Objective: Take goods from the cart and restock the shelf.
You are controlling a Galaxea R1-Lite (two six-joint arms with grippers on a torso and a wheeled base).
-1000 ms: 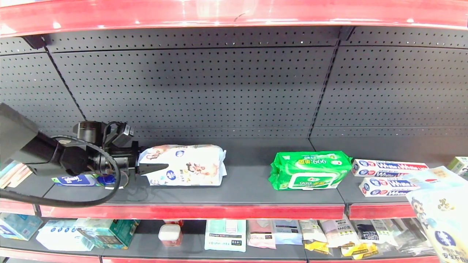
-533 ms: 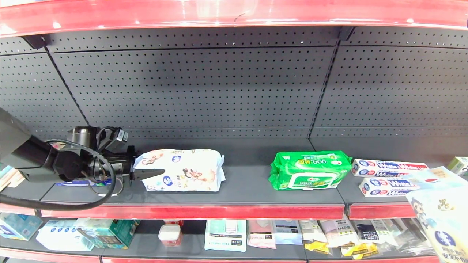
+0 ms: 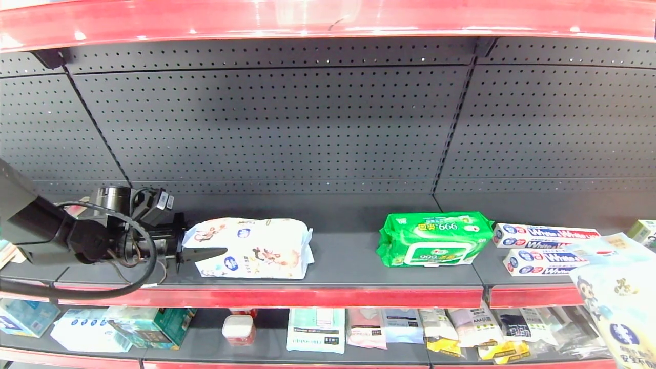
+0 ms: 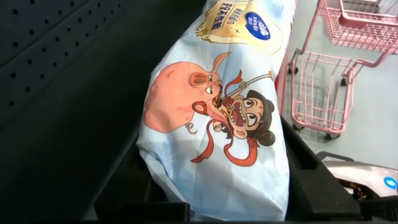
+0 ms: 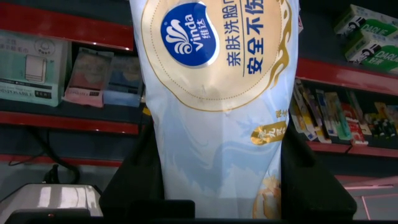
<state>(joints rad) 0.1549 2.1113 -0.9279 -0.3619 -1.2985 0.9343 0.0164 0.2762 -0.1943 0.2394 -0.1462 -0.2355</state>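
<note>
Between black fingers (image 4: 308, 174) — pillowy plastic pack (image 4: 217, 124).

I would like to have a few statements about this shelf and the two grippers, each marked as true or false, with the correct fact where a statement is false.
1. The left gripper is shut on the cartoon pack, which is at the shelf. True.
2. The green pack lies on the robot's left of the cartoon pack. False: it lies on the right of it, with a gap of bare shelf between them.
3. The right gripper holds nothing. False: it is shut on a pale blue pack.
4. Two toothpaste boxes lie on the right of the green pack. True.
</note>
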